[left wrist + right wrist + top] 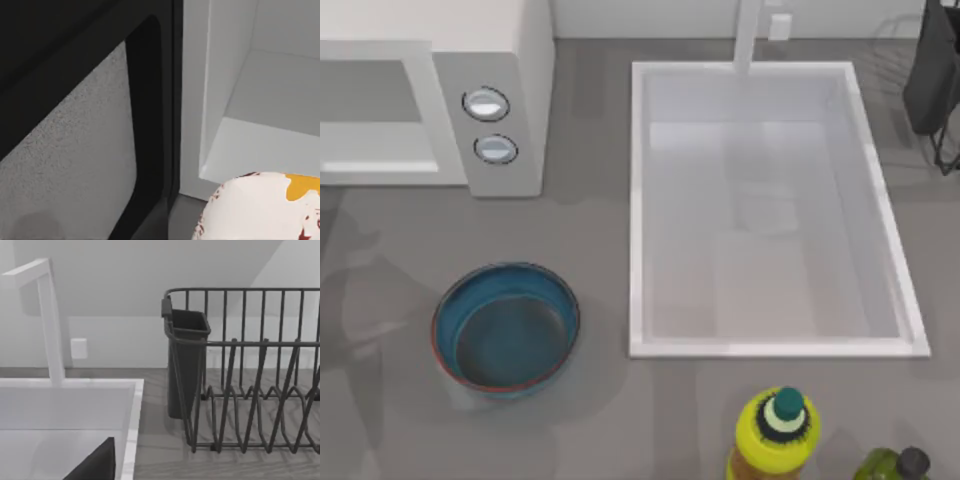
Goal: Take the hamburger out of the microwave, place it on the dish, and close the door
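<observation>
The white microwave (520,60) stands at the table's far left, its two knobs facing the front and its cavity (370,105) open. The left wrist view looks closely at the open door (75,150), a dark frame around a grey mesh window, beside the white cavity (260,100). The hamburger (260,207), white paper with an orange patch and dark print, sits very near that camera, just outside the cavity's lower edge. The dish (505,328), a deep blue bowl with nothing in it, stands in front of the microwave. A dark part of my right gripper (95,465) shows in front of the sink in the right wrist view.
A large white sink (638,200) with a tap (47,315) takes up the middle and right. A dark dish rack (250,370) with a cup holder stands at the far right. A yellow bottle (775,435) and a dark green one (895,465) stand at the front edge.
</observation>
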You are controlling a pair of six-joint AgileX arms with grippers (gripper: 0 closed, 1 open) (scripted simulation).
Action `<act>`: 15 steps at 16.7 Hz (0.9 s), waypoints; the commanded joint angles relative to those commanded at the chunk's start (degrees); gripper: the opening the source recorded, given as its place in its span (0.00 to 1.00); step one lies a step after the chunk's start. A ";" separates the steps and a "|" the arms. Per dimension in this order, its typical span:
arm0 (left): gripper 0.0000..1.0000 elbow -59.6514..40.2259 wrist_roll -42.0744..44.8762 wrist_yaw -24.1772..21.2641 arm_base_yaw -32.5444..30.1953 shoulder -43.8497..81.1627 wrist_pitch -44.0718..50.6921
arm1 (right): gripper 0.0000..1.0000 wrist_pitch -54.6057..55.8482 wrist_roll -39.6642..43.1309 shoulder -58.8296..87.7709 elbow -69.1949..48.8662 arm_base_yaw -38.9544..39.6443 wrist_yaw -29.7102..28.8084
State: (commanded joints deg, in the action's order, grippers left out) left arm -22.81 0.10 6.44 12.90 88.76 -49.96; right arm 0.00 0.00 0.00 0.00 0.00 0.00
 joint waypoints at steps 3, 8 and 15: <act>0.00 0.11 -3.79 4.46 -5.65 1.11 1.76 | 1.00 0.00 0.00 0.00 0.00 0.00 0.00; 0.00 0.74 -15.57 18.22 -26.38 3.38 7.86 | 1.00 0.00 0.00 0.00 0.00 0.00 0.00; 0.00 2.80 -33.47 38.82 -59.05 2.59 19.53 | 1.00 0.00 0.00 0.00 0.00 0.00 0.00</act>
State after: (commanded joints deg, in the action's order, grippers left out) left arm -20.00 -33.37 45.27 -46.14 91.35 -30.43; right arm 0.00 0.00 0.00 0.00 0.00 0.00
